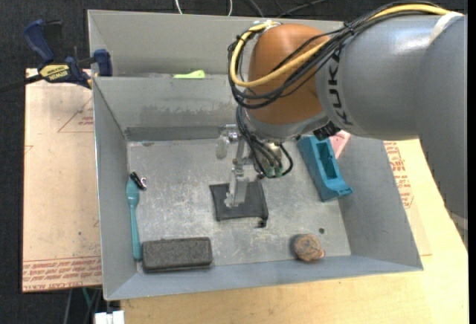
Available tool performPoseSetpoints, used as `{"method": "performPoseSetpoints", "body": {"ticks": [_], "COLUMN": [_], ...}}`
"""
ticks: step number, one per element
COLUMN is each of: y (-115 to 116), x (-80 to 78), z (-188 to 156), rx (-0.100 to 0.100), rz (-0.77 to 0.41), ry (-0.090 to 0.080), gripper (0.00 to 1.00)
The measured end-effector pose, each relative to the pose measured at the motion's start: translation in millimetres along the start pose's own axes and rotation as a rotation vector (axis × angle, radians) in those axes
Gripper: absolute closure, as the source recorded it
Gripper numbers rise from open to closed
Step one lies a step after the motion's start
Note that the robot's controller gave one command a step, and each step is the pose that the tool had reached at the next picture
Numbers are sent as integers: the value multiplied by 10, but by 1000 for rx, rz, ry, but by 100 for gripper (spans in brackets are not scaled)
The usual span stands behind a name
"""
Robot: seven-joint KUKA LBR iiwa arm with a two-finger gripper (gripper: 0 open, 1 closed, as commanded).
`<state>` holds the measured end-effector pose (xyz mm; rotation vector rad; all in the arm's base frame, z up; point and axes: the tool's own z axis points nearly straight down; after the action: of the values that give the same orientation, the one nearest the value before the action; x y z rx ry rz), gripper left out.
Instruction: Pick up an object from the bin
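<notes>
Gripper [236, 195] right over the dark flat square [253, 206], central in bin [110, 189]

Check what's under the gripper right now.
A flat dark square lies on the floor of the bin, right under the gripper. The gripper covers the middle of the square, so contact between them cannot be told.

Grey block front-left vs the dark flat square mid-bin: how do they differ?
The grey block is thick and oblong with rounded corners; the dark flat square is thin and nearly square. The block is a speckled mid grey, the square near black. The block lies by the front wall, away from the arm; the square lies right under the gripper. Both lie flat on the floor of the bin.
</notes>
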<state>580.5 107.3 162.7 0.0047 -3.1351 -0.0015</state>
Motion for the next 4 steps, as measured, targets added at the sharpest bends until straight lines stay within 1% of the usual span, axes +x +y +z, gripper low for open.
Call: {"method": "performPoseSetpoints", "body": {"ticks": [1, 2, 3, 4], "y": [-4, -250, -400, -874], "x": [-19, -12, 40, -297], "z": [-43, 448, 932, 906], "rx": [-1, -1, -3, 2], "rz": [2, -129, -129, -389], "ry": [-7, -10, -10, -15], "gripper": [0, 0, 0, 100]}}
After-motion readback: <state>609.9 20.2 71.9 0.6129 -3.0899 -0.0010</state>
